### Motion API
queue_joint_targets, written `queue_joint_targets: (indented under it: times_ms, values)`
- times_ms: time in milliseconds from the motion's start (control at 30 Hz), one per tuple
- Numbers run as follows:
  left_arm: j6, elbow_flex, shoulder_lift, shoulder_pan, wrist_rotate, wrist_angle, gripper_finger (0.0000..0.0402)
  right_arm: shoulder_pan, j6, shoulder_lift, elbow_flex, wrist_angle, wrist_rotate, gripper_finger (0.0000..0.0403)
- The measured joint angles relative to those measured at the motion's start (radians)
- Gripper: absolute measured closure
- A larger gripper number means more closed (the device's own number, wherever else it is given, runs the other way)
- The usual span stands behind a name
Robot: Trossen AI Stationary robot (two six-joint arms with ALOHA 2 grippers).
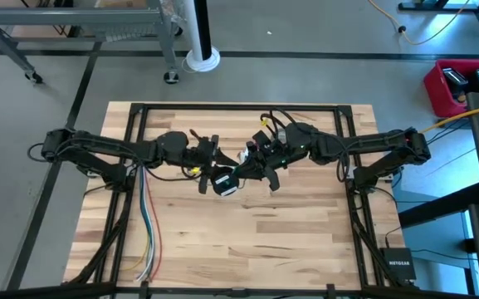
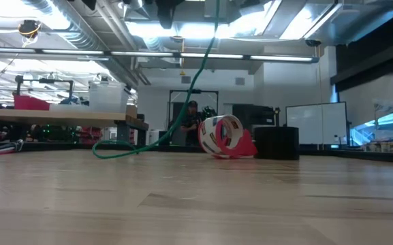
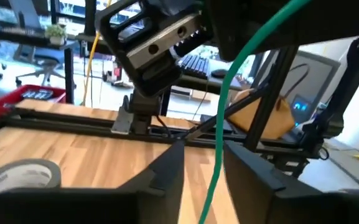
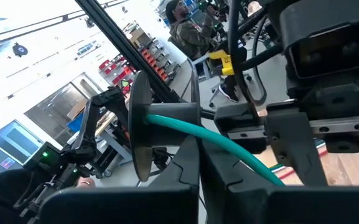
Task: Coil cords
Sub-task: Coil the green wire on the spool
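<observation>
Pale planked wood table (image 1: 247, 232)

A: We see two dark, jointed arms, the left arm (image 1: 98, 149) and the right arm (image 1: 380, 148), each built of black segments with thin black cables looping along them.

B: We also see flat, angular black fingers (image 3: 160, 180) at the left wrist, and ahead a brushed silver plate (image 3: 157, 38) with small round holes set in a black housing.

A: And a yellow tag (image 4: 221, 62).

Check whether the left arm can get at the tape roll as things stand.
Probably yes. The tape roll lies on bare wood well below the left pincer, with nothing between them. But the green cord runs between its open fingers and would come along.
</observation>
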Motion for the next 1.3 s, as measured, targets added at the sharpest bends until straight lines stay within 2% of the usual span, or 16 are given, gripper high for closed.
queue_joint_targets:
  times_ms: [233, 633, 833, 1000, 1200, 1300]
  values:
    - [-0.012, 0.000, 0.000, 0.000, 0.000, 0.003, 0.0231, 0.000, -0.026, 0.000, 0.000, 0.013, 0.003, 0.0403]
    - [-0.006, 0.000, -0.001, 0.003, -0.002, 0.057, 0.0224, 0.000, -0.051, 0.000, 0.000, 0.052, 0.032, 0.0403]
    - [-0.066, 0.000, -0.021, 0.014, -0.003, -0.088, 0.0224, 0.000, -0.076, -0.001, 0.000, -0.119, 0.190, 0.0403]
    - [-0.141, -0.001, -0.099, 0.048, -0.006, -0.268, 0.0224, 0.001, -0.116, -0.005, 0.000, -0.228, 0.263, 0.0403]
    - [-0.135, -0.001, -0.212, 0.055, -0.014, -0.352, 0.0224, 0.002, -0.180, -0.024, 0.000, -0.298, 0.402, 0.0403]
    - [-0.143, -0.002, -0.250, 0.053, -0.016, -0.355, 0.0224, 0.001, -0.184, -0.026, 0.002, -0.289, 0.418, 0.0403]
